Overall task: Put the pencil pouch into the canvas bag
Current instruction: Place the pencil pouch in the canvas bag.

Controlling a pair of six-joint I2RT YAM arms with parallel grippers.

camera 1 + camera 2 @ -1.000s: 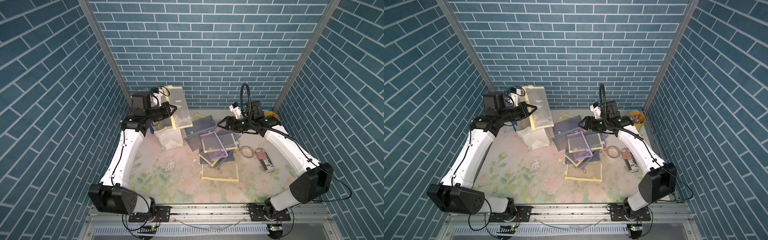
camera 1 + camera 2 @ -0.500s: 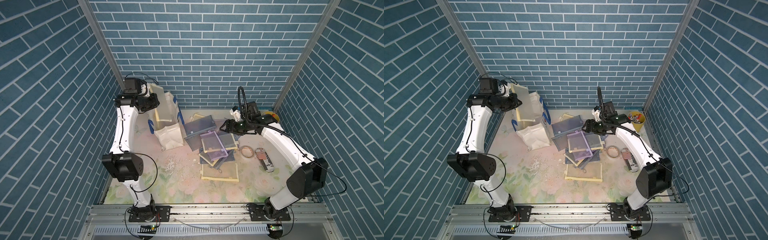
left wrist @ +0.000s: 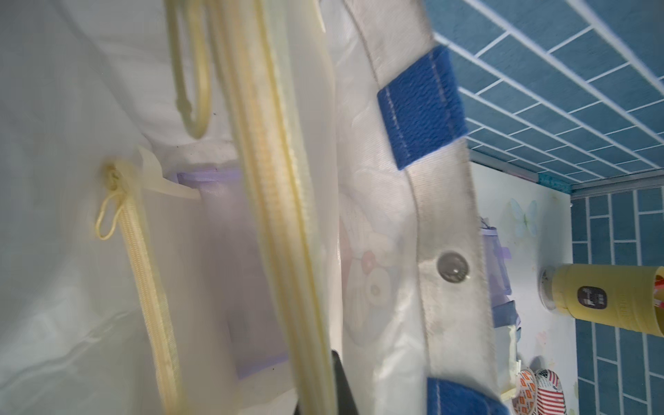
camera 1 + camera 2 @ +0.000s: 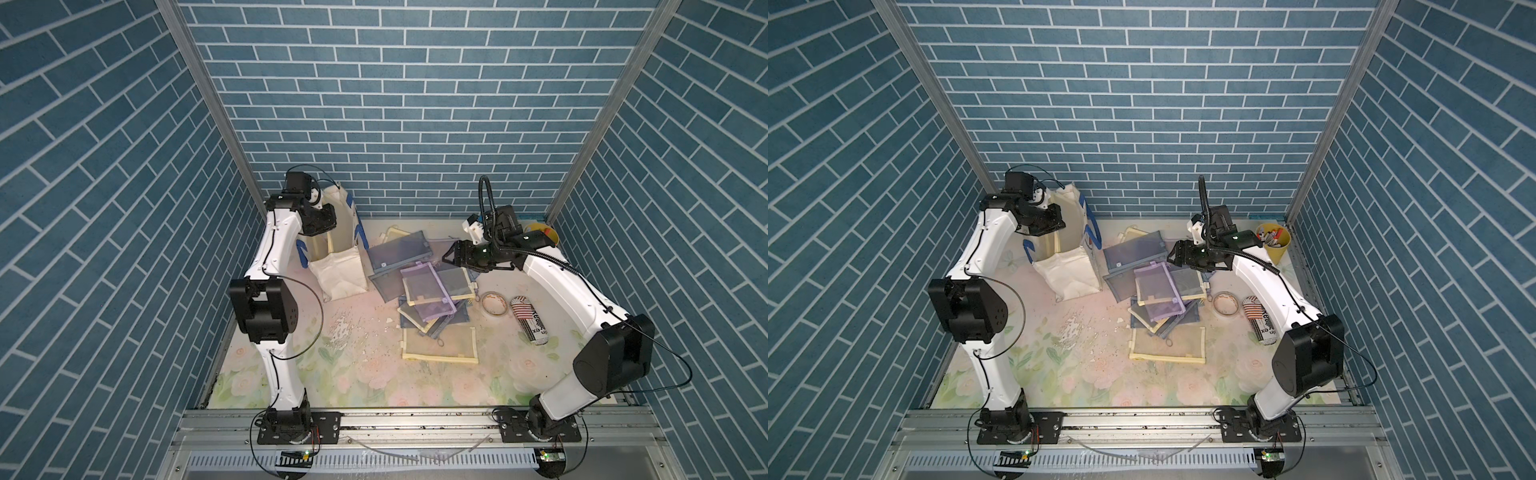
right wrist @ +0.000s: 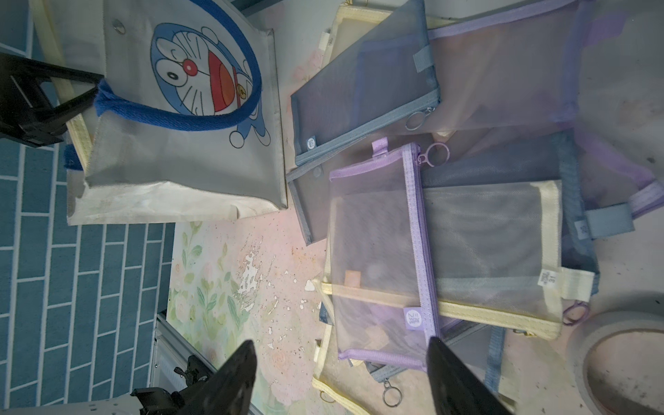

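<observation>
The off-white canvas bag with blue handles stands at the back left, its mouth open. My left gripper hangs over that mouth, shut on a clear pencil pouch with yellow trim that reaches down inside the bag. In the left wrist view the bag's rim runs beside the pouch, and other pouches lie deeper in. My right gripper hovers open and empty over a pile of mesh pouches.
A yellow pen bucket stands in the back right corner. A tape roll and a striped case lie right of the pile. One yellow-trimmed pouch lies alone in front. Brick walls close three sides.
My left arm has moved across and down, carrying the yellow-trimmed pouch from beside the bag to over its mouth and down into it. The right gripper has drifted only slightly.
</observation>
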